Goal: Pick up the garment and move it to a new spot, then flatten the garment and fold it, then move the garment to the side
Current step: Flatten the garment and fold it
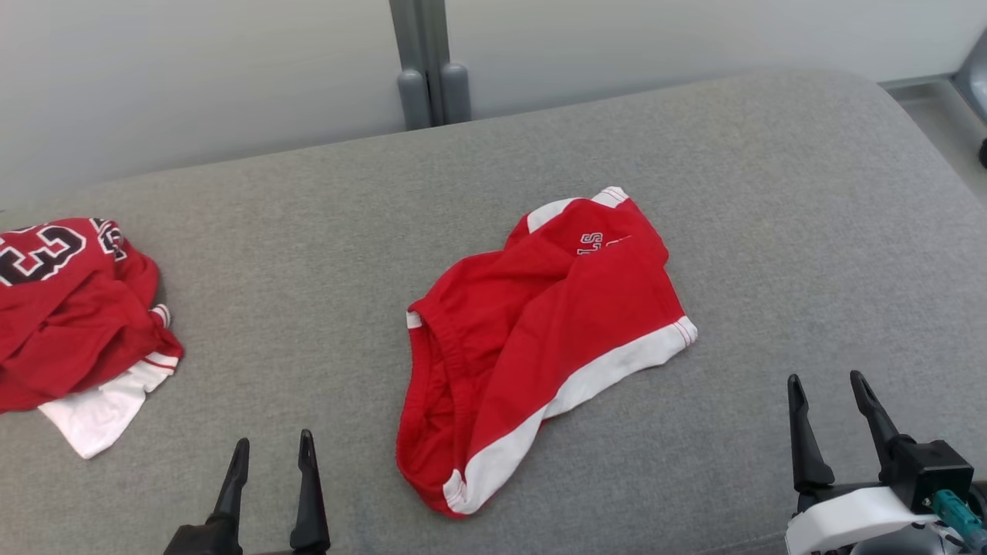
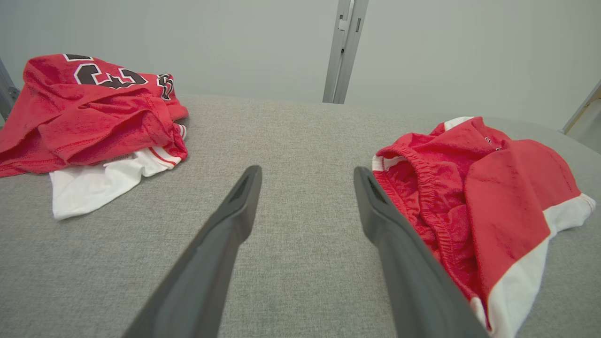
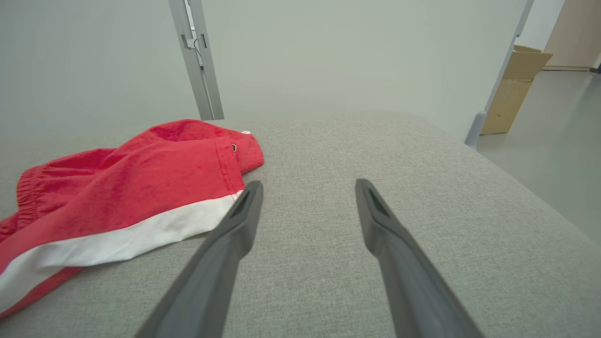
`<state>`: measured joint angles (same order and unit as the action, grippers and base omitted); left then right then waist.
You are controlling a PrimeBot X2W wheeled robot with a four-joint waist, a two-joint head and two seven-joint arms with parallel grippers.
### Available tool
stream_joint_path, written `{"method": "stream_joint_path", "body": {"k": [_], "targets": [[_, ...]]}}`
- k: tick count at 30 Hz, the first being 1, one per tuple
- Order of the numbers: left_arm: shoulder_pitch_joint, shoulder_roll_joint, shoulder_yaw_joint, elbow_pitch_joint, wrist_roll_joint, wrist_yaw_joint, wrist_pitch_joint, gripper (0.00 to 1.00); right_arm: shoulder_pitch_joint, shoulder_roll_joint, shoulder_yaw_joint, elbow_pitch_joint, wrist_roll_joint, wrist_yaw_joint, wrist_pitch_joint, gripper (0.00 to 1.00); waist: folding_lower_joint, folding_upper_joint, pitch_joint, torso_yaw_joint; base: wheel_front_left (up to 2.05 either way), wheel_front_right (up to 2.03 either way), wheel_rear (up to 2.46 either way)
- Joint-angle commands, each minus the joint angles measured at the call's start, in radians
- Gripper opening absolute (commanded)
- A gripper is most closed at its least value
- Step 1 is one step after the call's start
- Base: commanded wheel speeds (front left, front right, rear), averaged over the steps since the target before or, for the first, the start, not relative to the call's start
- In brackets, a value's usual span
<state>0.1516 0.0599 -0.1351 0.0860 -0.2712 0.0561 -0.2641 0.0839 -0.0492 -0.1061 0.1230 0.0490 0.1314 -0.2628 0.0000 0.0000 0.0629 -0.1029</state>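
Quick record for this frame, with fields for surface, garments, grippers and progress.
surface: grey cloth-covered table
shorts: middle, crumpled, unfolded
jersey: far left, bunched, apart from shorts
left gripper: open, empty, left of shorts
right gripper: open, empty, right of shorts
progress: not yet picked up

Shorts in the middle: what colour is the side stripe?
White, on red shorts; clearest in the head view.

Bright even light, soft shadows, sharp, wide-angle edge distortion
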Motion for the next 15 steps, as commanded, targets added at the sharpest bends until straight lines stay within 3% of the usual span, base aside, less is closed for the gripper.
{"method": "stream_joint_path", "body": {"k": [1, 8, 15], "targets": [[0.022, -0.003, 0.006, -0.007, 0.024, -0.019, 0.0, 1.0, 0.015, -0.002, 0.002, 0.008, -0.003, -0.001, -0.003, 1.0, 0.0, 0.0, -0.045, 0.049, 0.0, 0.0, 0.0], [0.058, -0.008, 0.063, 0.012, 0.076, -0.08, 0.0, 1.0, 0.025, -0.002, 0.015, 0.045, -0.012, -0.001, -0.003, 1.0, 0.0, 0.0, -0.054, 0.065, 0.0, 0.0, 0.0], [0.053, -0.009, 0.078, 0.016, 0.07, -0.091, 0.0, 1.0, 0.008, -0.002, 0.029, 0.056, -0.015, -0.001, -0.003, 1.0, 0.0, 0.0, -0.055, 0.066, 0.0, 0.0, 0.0]]}}
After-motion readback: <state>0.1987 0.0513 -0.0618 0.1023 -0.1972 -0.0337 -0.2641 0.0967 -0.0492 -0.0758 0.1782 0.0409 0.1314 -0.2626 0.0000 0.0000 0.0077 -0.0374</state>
